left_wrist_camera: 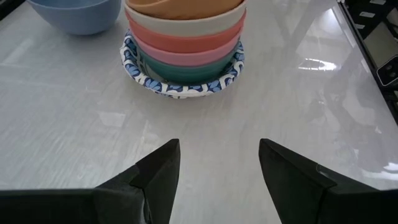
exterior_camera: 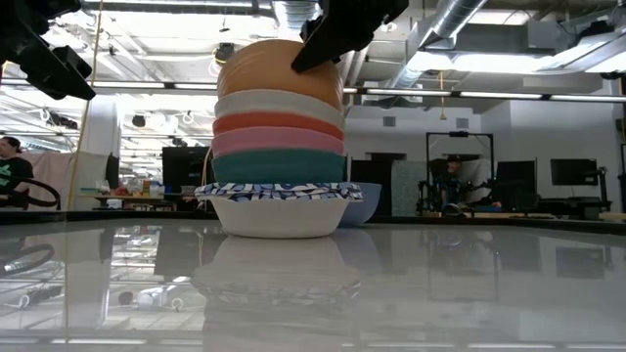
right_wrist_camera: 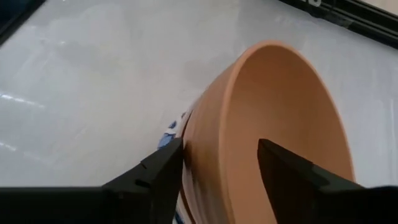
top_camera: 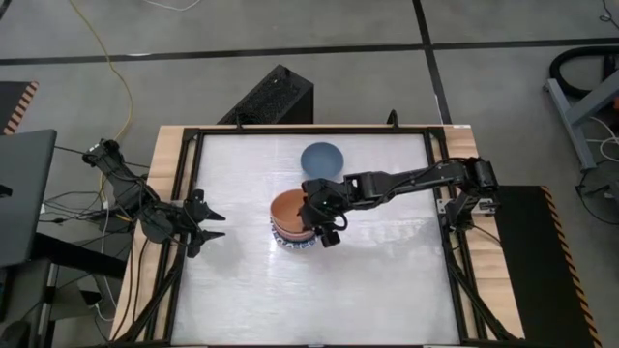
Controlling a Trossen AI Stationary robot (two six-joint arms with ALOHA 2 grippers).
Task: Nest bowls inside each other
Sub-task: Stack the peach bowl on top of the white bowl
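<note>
Now: right gripper open astride orange bowl's rim atop stack.
Blue bowl just behind stack; left gripper open, apart.

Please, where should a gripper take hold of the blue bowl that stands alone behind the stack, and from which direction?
The blue bowl stands upright and open, apart from the stack, so probably grip its rim from above, one finger inside the wall and one outside. The side facing away from the stack looks safest, since the right gripper sits at the orange bowl.
</note>
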